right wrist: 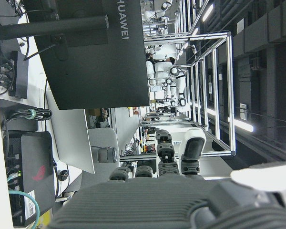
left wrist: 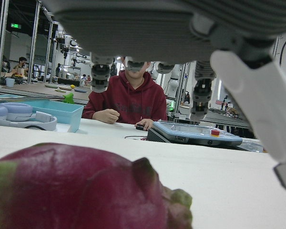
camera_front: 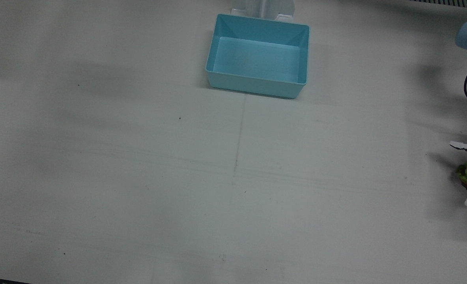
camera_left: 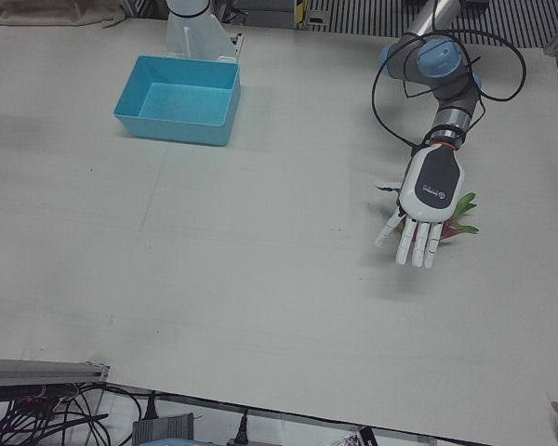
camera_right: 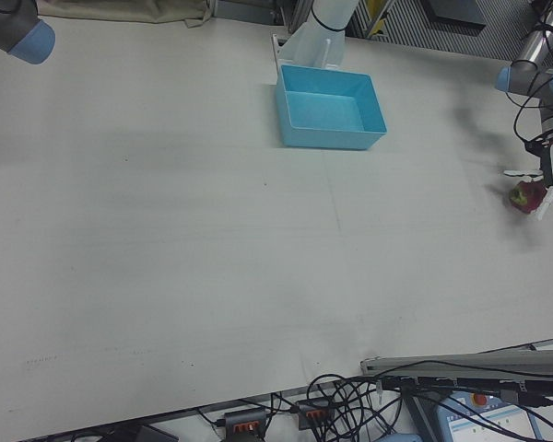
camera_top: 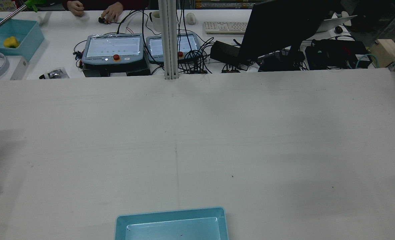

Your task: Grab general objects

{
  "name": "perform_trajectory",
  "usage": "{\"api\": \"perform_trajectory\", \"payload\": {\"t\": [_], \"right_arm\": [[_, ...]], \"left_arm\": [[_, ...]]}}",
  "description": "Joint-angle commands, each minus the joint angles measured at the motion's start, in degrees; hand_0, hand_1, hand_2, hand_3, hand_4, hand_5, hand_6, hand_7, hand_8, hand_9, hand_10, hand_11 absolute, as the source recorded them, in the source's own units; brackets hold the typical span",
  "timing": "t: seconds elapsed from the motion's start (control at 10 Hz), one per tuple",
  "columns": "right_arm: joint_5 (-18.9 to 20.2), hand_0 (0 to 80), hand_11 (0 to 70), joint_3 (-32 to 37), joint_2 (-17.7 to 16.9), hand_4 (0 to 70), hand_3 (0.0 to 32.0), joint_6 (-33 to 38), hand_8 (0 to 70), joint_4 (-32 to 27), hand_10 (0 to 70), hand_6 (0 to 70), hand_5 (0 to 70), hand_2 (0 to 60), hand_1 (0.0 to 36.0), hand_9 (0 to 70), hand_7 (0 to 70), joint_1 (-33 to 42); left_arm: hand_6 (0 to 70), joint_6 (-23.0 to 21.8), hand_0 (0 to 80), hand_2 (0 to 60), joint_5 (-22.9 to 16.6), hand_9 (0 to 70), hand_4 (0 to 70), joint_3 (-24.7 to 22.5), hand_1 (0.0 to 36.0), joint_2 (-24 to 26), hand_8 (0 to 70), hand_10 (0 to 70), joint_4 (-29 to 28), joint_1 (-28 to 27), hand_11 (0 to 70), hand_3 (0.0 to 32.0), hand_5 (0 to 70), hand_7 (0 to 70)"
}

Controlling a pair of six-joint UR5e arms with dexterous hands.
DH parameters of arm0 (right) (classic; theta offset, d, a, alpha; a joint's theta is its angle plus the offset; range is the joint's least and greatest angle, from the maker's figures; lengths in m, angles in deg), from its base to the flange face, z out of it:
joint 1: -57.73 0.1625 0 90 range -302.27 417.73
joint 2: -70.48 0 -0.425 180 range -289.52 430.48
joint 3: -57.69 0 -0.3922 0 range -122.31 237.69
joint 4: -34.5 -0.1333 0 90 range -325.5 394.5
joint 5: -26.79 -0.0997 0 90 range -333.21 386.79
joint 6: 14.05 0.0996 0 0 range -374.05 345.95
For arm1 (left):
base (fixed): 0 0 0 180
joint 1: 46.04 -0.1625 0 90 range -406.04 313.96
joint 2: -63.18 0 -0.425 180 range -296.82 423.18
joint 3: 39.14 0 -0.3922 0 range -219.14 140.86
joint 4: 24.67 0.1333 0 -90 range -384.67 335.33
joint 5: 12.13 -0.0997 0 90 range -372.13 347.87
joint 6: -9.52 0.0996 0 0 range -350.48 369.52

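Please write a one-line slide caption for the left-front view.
Left hand hovers open over a dragon fruit; blue bin sits apart.

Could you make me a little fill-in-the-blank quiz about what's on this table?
1. The left hand hovers over a dragon fruit with its fingers ____.
2. The bin on the table is ____ in colour.
3. Inside, the bin holds ____.
4. The fruit's skin is dark red and its leafy tips are ____.

Missing words: spread apart; blue; nothing; green.
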State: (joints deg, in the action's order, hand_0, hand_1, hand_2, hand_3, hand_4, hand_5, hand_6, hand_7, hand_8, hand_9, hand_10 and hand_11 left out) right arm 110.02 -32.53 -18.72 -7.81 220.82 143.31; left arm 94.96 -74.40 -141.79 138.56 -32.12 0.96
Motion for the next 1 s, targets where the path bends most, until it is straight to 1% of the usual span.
{"api": "perform_trajectory", "payload": {"t": [0.0, 0.1, 0.2, 0.3, 0.4, 0.5, 0.6, 0.7, 0.9], "right_arm": [[0.0, 0.0, 0.0, 0.04, 0.08, 0.0, 0.0, 0.0, 0.0, 0.0, 0.0, 0.0, 0.0, 0.0, 0.0, 0.0, 0.0, -0.07], [0.0, 0.0, 0.0, 0.04, 0.0, 0.0, 0.0, 0.0, 0.0, 0.0, 0.0, 0.0, 0.0, 0.0, 0.0, 0.0, 0.0, -0.07], [0.0, 0.0, 0.0, 0.04, 0.08, 0.0, 0.0, 0.0, 0.0, 0.0, 0.0, 0.0, 0.0, 0.0, 0.0, 0.0, 0.0, -0.07], [0.0, 0.0, 0.0, 0.04, 0.0, 0.0, 0.0, 0.0, 0.0, 0.0, 0.0, 0.0, 0.0, 0.0, 0.0, 0.0, 0.0, -0.07], [0.0, 0.0, 0.0, 0.04, 0.0, 0.0, 0.0, 0.0, 0.0, 0.0, 0.0, 0.0, 0.0, 0.0, 0.0, 0.0, 0.0, -0.07], [0.0, 0.0, 0.0, 0.04, 0.0, 0.0, 0.0, 0.0, 0.0, 0.0, 0.0, 0.0, 0.0, 0.0, 0.0, 0.0, 0.0, 0.02], [0.0, 0.0, 0.0, 0.04, 0.0, 0.0, 0.0, 0.0, 0.0, 0.0, 0.0, 0.0, 0.0, 0.0, 0.0, 0.0, 0.0, 0.02], [0.0, 0.0, 0.0, 0.04, 0.0, 0.0, 0.0, 0.0, 0.0, 0.0, 0.0, 0.0, 0.0, 0.0, 0.0, 0.0, 0.0, -0.07], [0.0, 0.0, 0.0, 0.04, 0.0, 0.0, 0.0, 0.0, 0.0, 0.0, 0.0, 0.0, 0.0, 0.0, 0.0, 0.0, 0.0, 0.02]], "left_arm": [[0.0, 1.03, 72.6, 0.0, 2.15, 0.0, 0.0, 2.53, 18.1, 0.03, 0.0, 1.8, -1.69, -0.15, 5.5, 30.0, 0.0, 0.0], [0.0, 1.21, 74.4, 0.0, 2.24, 0.0, 0.0, 4.02, 18.4, 0.12, 0.0, 1.3, -2.65, -0.15, 4.7, 22.8, 0.0, 0.0], [0.0, 1.3, 72.8, 0.0, 2.5, 0.0, 0.0, 4.64, 17.8, 0.12, 0.0, 0.8, -2.66, -0.15, 4.0, 15.0, 0.0, 0.0], [0.0, 1.56, 68.6, 0.0, 3.9, 0.0, 0.0, 5.43, 17.0, 0.3, 0.0, 0.0, -2.66, -0.15, 2.4, 11.2, 0.0, 0.0], [0.0, 1.65, 67.0, 0.0, 4.35, 0.0, 0.0, 5.88, 17.0, 0.21, 0.0, 0.0, -2.57, -0.15, 1.3, 8.8, 0.0, 0.0], [0.0, 1.65, 67.1, 0.0, 4.35, 0.0, 0.0, 6.05, 17.3, 0.21, 0.0, 0.0, -2.57, -0.15, 0.4, 5.2, 0.0, 0.0], [0.0, 2.26, 67.9, 0.0, 4.35, 0.0, 0.0, 6.4, 17.8, 0.3, 0.1, 0.0, -2.49, -0.24, 0.0, 0.8, 0.0, 0.0], [0.0, 2.88, 67.7, 0.0, 4.35, 0.0, 0.0, 6.67, 18.0, 0.38, 0.2, 0.0, -2.31, -0.24, 0.0, 0.0, 0.0, 0.0], [0.0, 2.8, 68.6, 0.0, 4.53, 0.0, 0.0, 6.5, 18.8, 0.04, 0.4, 0.0, -1.43, -0.07, 0.0, 0.0, 0.0, 0.0]]}}
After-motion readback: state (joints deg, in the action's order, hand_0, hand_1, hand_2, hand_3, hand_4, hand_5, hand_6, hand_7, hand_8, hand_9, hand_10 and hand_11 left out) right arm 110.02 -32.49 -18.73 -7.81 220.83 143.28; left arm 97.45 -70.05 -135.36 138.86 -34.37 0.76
